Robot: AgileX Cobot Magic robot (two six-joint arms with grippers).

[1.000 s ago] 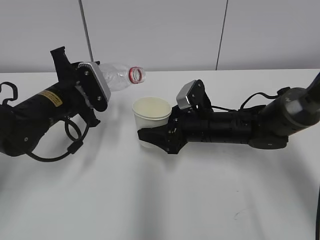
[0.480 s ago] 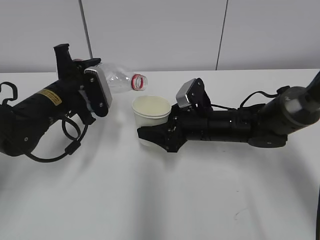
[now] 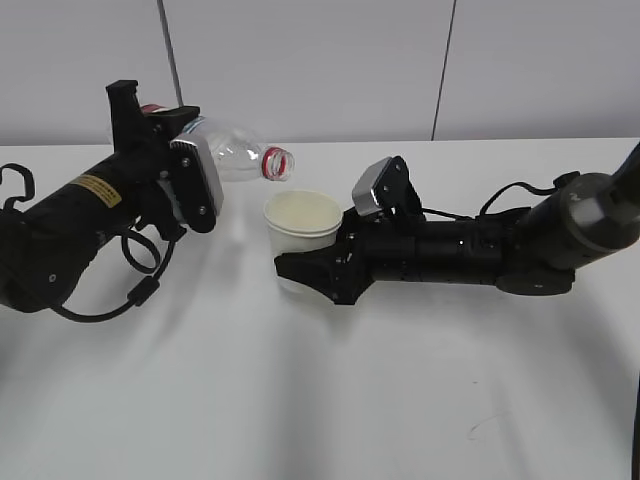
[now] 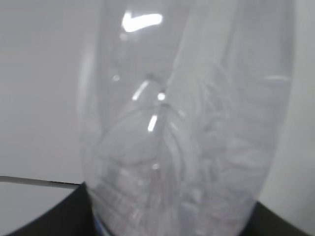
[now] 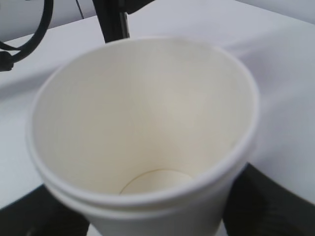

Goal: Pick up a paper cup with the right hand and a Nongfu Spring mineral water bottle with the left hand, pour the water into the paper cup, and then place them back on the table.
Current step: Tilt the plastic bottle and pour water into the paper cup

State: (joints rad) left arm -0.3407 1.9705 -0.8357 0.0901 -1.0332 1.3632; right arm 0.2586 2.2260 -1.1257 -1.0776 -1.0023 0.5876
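Oddly, no label text is reading clearly; the left hand (image 3: 165,150) is gripping the tilted bottle (image 3: 240,157), the right hand (image 3: 310,268) clasping the paper cup (image 3: 303,222).

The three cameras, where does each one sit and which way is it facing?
Exterior view: in front of the table, angled down; both arms, left hand and right hand show.
Left wrist view: on the left arm, looking along the hand at the bottle; dark hand edges show.
Right wrist view: on the right arm, looking down into the paper cup.
Exterior and right wrist share the cup; exterior and left wrist, the bottle.
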